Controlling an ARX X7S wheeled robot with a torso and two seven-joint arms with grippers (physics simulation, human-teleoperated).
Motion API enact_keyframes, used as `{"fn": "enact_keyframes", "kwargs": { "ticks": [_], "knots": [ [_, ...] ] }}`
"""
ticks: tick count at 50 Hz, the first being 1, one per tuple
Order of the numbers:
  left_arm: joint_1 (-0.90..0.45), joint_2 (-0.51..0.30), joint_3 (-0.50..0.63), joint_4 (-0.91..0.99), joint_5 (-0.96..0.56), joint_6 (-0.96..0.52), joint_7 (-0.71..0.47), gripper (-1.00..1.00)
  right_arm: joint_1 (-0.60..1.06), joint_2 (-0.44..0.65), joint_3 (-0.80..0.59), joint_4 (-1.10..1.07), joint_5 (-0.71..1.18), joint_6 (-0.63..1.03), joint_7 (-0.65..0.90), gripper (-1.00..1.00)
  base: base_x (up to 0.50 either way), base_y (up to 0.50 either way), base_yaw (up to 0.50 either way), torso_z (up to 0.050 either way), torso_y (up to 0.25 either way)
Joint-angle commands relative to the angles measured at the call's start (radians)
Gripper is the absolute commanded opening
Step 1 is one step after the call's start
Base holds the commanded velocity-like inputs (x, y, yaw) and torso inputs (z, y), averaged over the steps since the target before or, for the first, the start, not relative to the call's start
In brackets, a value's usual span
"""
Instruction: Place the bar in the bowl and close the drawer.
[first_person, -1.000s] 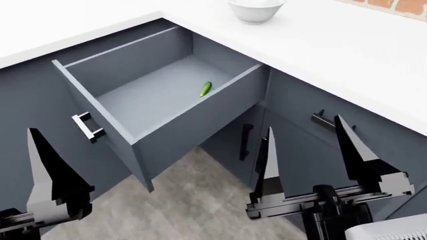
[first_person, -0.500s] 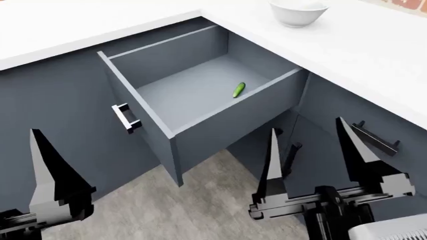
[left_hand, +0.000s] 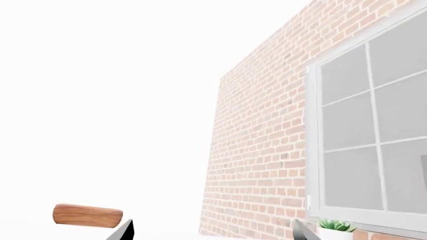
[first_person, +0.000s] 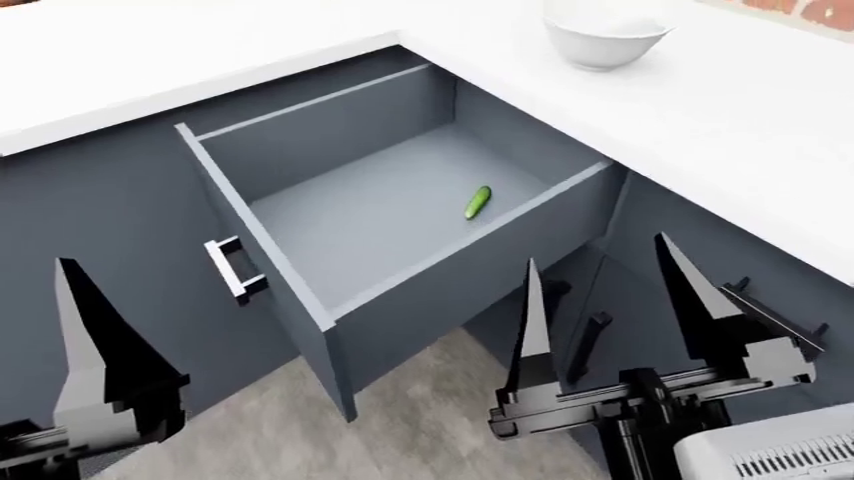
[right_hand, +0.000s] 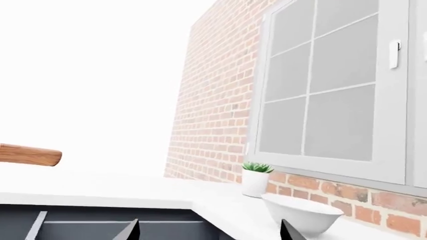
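The drawer (first_person: 360, 225) stands pulled wide open under the white counter, its short bar handle (first_person: 227, 270) toward me. Only a small green cucumber-like item (first_person: 478, 201) lies inside. The white bowl (first_person: 605, 40) sits on the counter behind the drawer and also shows in the right wrist view (right_hand: 301, 214). The bar shows in the head view. My right gripper (first_person: 607, 310) is open and empty, low in front of the drawer's right corner. One finger (first_person: 94, 350) of my left gripper shows at the lower left. In the left wrist view my left gripper (left_hand: 212, 232) is open and empty.
The white L-shaped countertop (first_person: 747, 120) wraps around the drawer. Dark cabinet doors with a vertical handle (first_person: 587, 340) stand below right. A potted plant (right_hand: 255, 179) stands by the brick wall and window. A brown wooden piece (left_hand: 87, 216) shows far off.
The head view has shifted, so the drawer and bowl sit further right and lower in the picture than a second ago. Both grippers stay open and empty.
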Motion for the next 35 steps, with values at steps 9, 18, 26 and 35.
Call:
{"fn": "enact_keyframes", "kwargs": {
  "ticks": [9, 18, 26, 35],
  "knots": [
    [0.025, -0.006, -0.007, 0.02, 0.0, 0.012, -0.012, 1.0, -0.012, 0.011, -0.013, -0.015, -0.01, -0.014, -0.002, 1.0, 0.27, 0.3, 0.0, 0.0, 0.0],
    [0.026, -0.009, -0.007, 0.027, 0.0, 0.011, -0.017, 1.0, -0.026, 0.015, -0.009, -0.004, -0.011, -0.051, 0.0, 1.0, 0.11, 0.14, 0.0, 0.0, 0.0],
    [0.038, -0.012, -0.016, 0.031, -0.003, 0.02, -0.023, 1.0, -0.018, 0.017, -0.016, -0.003, 0.014, -0.041, -0.014, 1.0, 0.07, -0.06, 0.0, 0.0, 0.0],
    [0.04, -0.014, -0.018, 0.03, -0.006, 0.024, -0.026, 1.0, -0.015, 0.019, -0.023, -0.009, 0.011, -0.038, -0.016, 1.0, 0.27, -0.21, 0.0, 0.0, 0.0]
  ]
}}
